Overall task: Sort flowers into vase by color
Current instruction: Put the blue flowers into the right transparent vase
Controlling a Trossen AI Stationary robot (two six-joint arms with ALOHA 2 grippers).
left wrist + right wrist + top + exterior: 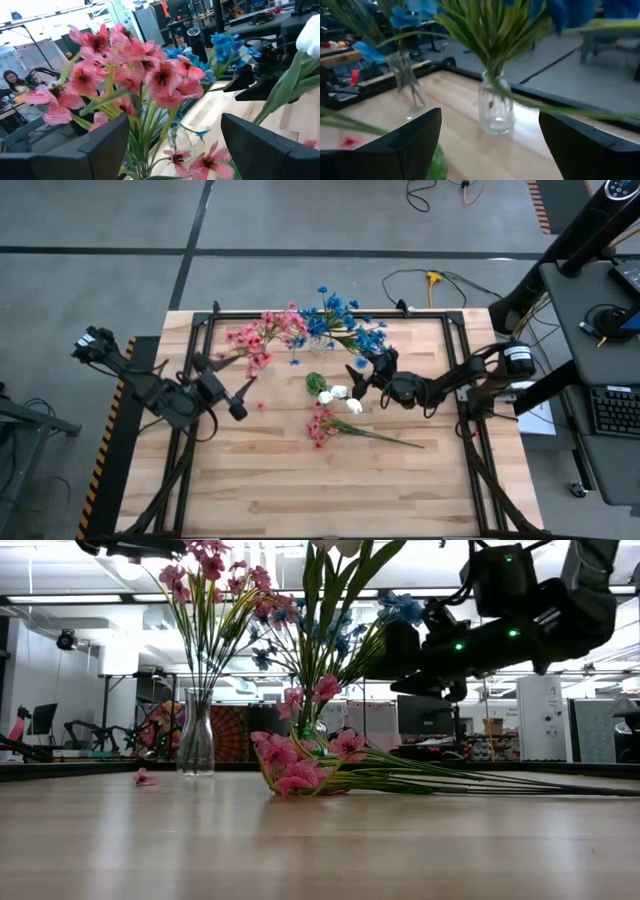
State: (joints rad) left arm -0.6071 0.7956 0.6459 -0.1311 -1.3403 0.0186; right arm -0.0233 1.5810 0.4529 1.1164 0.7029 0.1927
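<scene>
I see both grippers released, left gripper [236,398] beside the pink vase [196,745], right gripper [362,380] by white flowers [338,394]; pink sprig [330,425] lies mid-table, near-side boards bare.

No readable text, labels, brands or numbers anywhere, tbh. White paper [536,416] by table's right edge maybe has print, too small to tell. Room monitors [425,716] behind table show nothing legible either.
</scene>
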